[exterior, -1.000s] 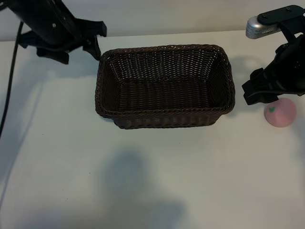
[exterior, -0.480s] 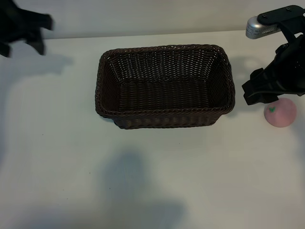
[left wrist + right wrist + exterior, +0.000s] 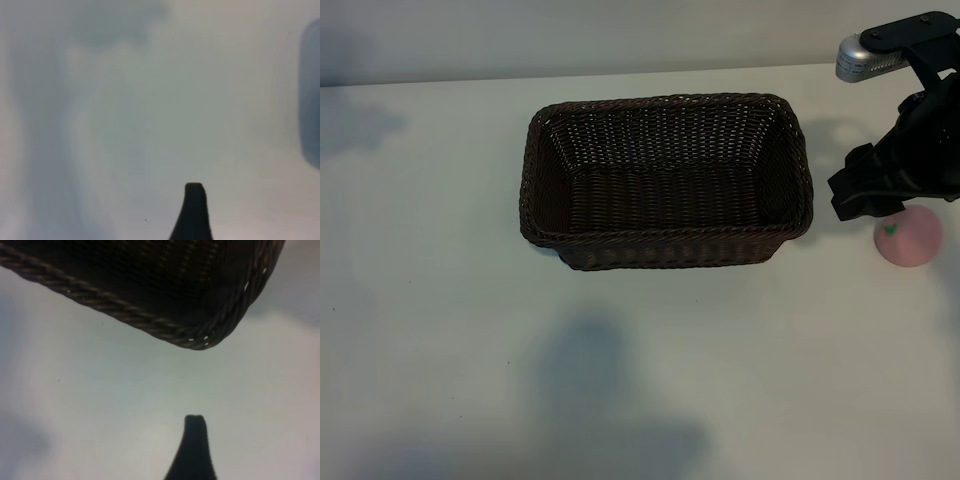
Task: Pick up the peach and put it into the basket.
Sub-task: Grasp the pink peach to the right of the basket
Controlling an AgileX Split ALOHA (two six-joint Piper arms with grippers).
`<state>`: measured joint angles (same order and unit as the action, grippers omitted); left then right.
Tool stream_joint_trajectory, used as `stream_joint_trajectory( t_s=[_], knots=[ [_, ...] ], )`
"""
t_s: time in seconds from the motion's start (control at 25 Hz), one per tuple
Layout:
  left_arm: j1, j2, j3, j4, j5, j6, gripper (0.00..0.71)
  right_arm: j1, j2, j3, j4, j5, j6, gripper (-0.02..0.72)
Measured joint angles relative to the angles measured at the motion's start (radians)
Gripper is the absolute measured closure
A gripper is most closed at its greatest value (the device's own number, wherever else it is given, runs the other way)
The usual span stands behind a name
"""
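The left claw (image 3: 194, 212) is not seen from the outside camera. Only a thin black tip of it is shown by its own camera, above the bare pale desk (image 3: 430, 300), so it cannot be told if that claw is wide or narrow. The desk is smooth, flat and white, and a big soft gray shadow (image 3: 610, 400) is spread over its near part. A plain pale wall (image 3: 620, 35) is seen behind the desk. The basket (image 3: 665, 245) is set in the middle of the desk. It is made of dark brown woven wicker, with a long boxy shape, round corners, sloping sides and a twisted, rope-like rim. Nothing is seen inside it. One round corner of the basket is also shown up close by the right wrist camera. To the right of the basket, the right claw (image 3: 867, 200) is held well above the desk, black and blocky, with a shiny silver piece (image 3: 865, 55) higher up on its arm. This claw is spread wide and nothing is held in it. The peach (image 3: 910, 240) is found on the desk just beside this claw, well apart from the basket. It is small, round and pale pink, with a tiny green leaf mark.
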<state>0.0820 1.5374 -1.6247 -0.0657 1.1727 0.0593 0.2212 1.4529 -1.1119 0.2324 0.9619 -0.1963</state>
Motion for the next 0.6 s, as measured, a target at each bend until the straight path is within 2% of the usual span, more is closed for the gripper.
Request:
stream_joint_trajectory(
  t_s=[0.32,0.6],
  knots=[
    [0.0,-0.293,0.165,-0.003,-0.003,0.013,0.104,0.0,0.0,0.0,0.0,0.003,0.0,0.108],
    [0.0,-0.625,0.337,-0.003,-0.004,0.013,0.11,0.0,0.0,0.0,0.0,0.004,0.0,0.108]
  ],
)
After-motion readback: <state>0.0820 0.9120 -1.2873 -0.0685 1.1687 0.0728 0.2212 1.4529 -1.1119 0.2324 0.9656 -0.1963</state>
